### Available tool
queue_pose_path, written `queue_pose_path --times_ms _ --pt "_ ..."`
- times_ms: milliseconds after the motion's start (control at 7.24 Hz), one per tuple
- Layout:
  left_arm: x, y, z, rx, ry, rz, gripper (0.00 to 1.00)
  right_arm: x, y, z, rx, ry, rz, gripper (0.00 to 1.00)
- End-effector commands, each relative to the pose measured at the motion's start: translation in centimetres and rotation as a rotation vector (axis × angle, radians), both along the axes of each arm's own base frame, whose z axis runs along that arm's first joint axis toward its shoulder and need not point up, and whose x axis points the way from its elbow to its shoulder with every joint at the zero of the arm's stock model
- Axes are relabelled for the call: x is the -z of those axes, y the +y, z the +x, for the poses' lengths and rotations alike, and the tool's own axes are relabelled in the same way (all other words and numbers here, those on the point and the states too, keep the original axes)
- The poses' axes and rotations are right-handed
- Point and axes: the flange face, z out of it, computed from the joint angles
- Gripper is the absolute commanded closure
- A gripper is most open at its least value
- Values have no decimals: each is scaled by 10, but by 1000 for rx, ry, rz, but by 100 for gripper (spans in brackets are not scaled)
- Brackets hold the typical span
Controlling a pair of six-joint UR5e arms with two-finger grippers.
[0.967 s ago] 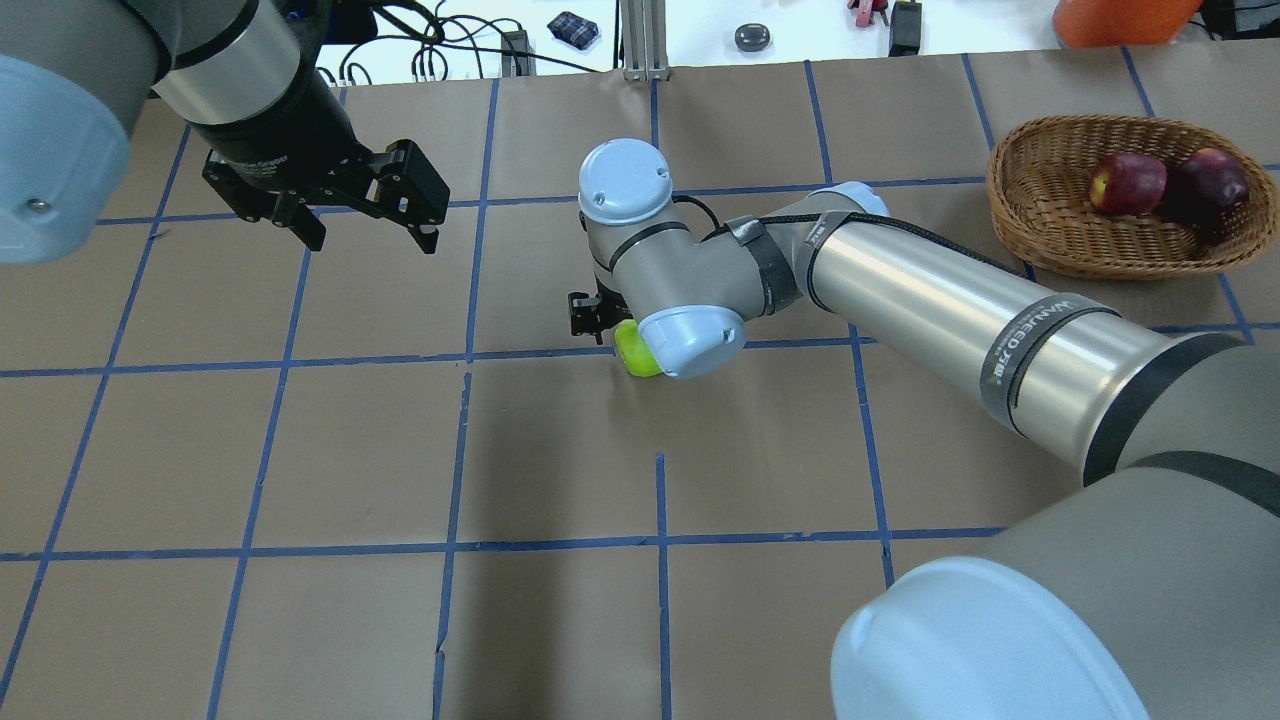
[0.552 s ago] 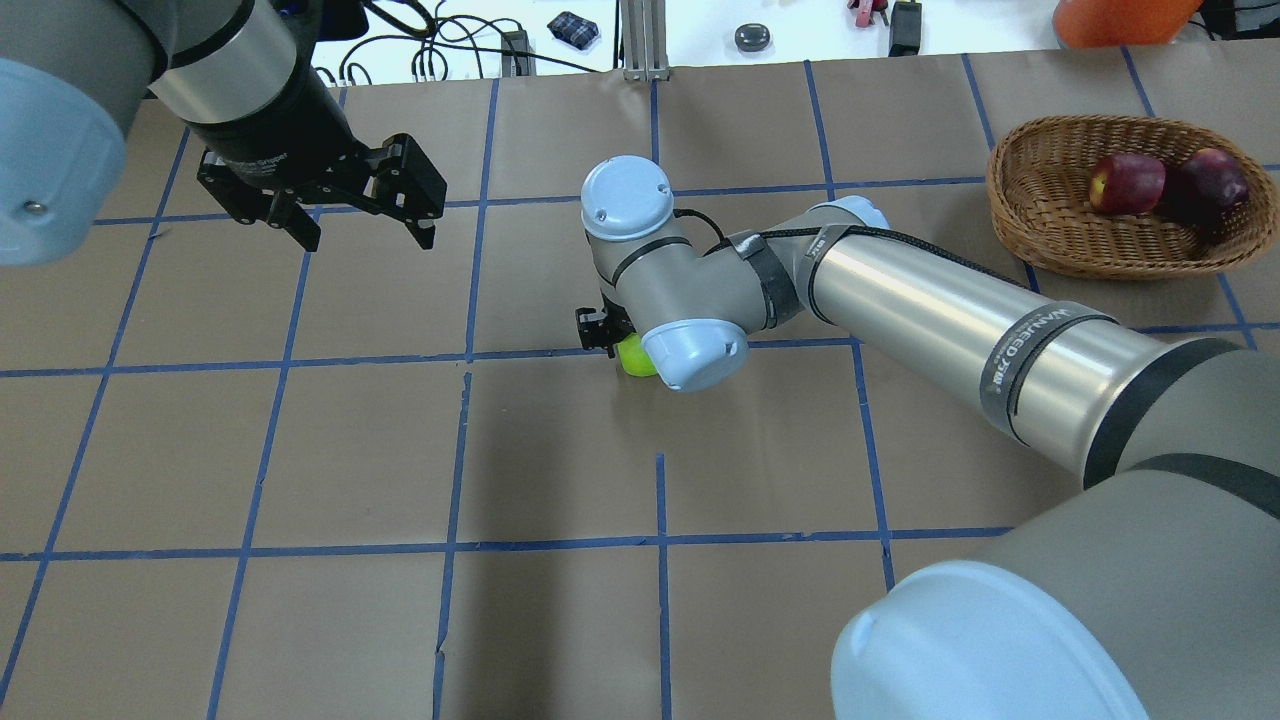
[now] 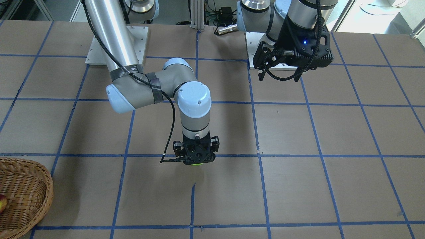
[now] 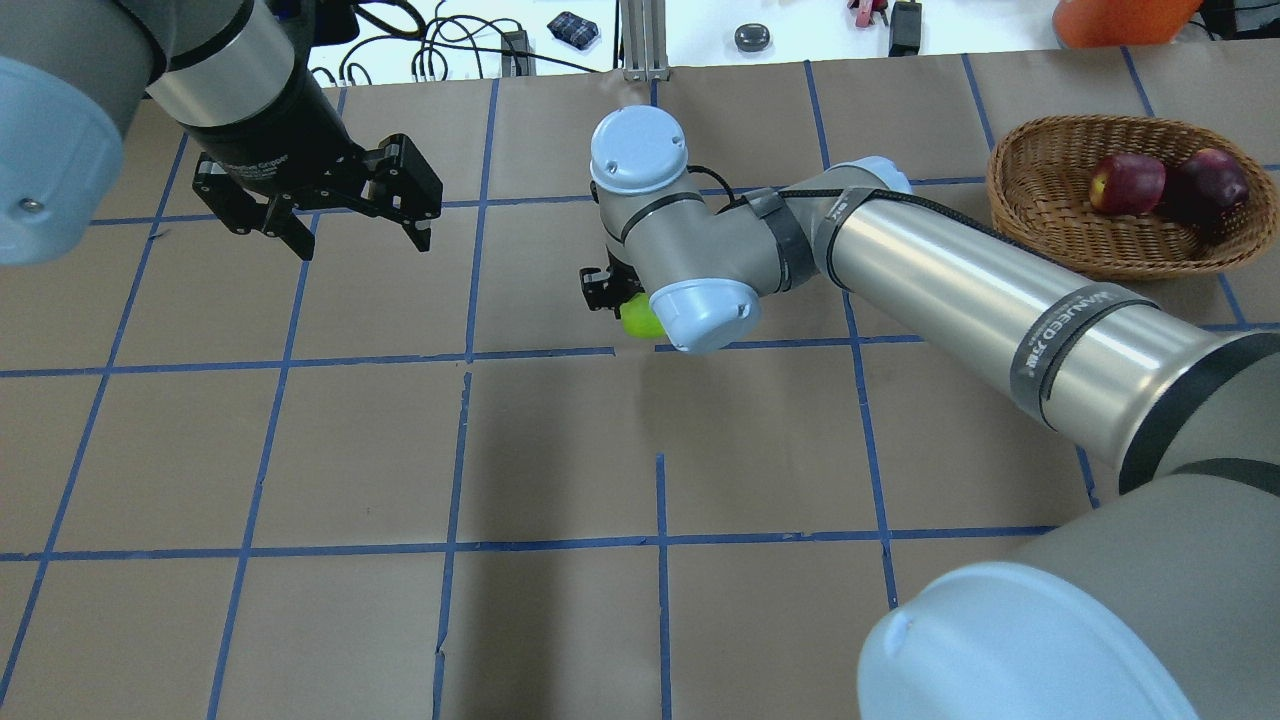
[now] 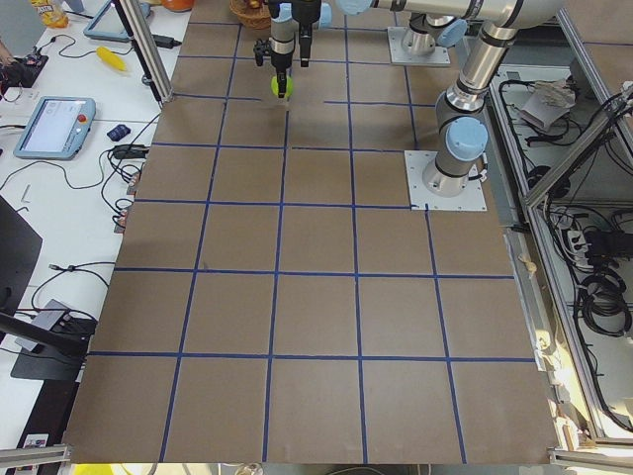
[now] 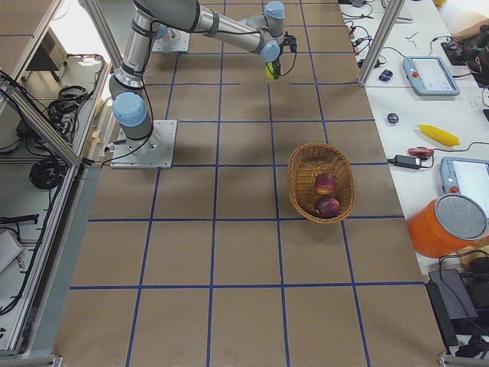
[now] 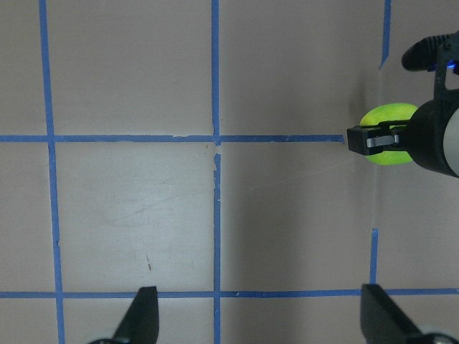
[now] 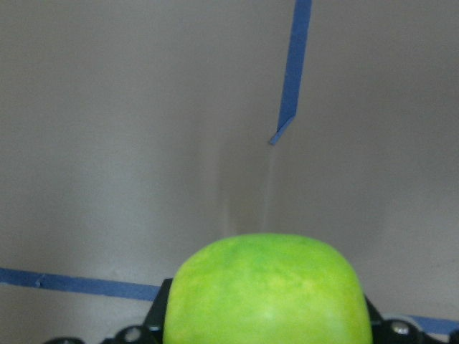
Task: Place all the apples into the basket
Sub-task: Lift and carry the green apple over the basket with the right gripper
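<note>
At mid-table the yellow-green apple [image 8: 267, 290] is clamped between the fingers of the right gripper [image 3: 196, 158], apparently clear of the table [image 4: 560, 450]. It should be carried right and farther, kept above the rim of the wicker basket [image 4: 1032, 195], and released low beside the left red apple [image 4: 1128, 183] and the right red apple [image 4: 1215, 178]. At far left, the left gripper [image 4: 358, 238] is spread wide, with nothing in it.

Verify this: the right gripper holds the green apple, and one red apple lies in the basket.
Wrong count: the basket holds two red apples, not one, as the overhead exterior view shows. The right gripper does hold the green apple.
</note>
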Motion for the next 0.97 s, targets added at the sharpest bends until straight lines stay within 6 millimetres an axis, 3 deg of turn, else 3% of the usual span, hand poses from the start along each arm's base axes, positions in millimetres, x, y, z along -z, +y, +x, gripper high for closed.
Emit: queue_pose_path --times_ms 0,138,414,552,691,829 --pt "0 0 0 -2 0 0 0 -82 -58 -106 157 32 -4 100" --pt "0 0 0 -2 0 1 0 -95 -83 -179 171 83 -3 100" --pt "0 0 0 -2 0 0 0 -90 -109 -319 185 132 14 100" --pt "0 0 0 -2 0 0 0 -78 -113 -381 177 137 39 100" --pt "0 0 0 -2 0 0 0 -66 -116 -426 165 139 62 100" --pt "1 -1 0 -2 0 0 0 -62 -116 -444 173 138 69 100"
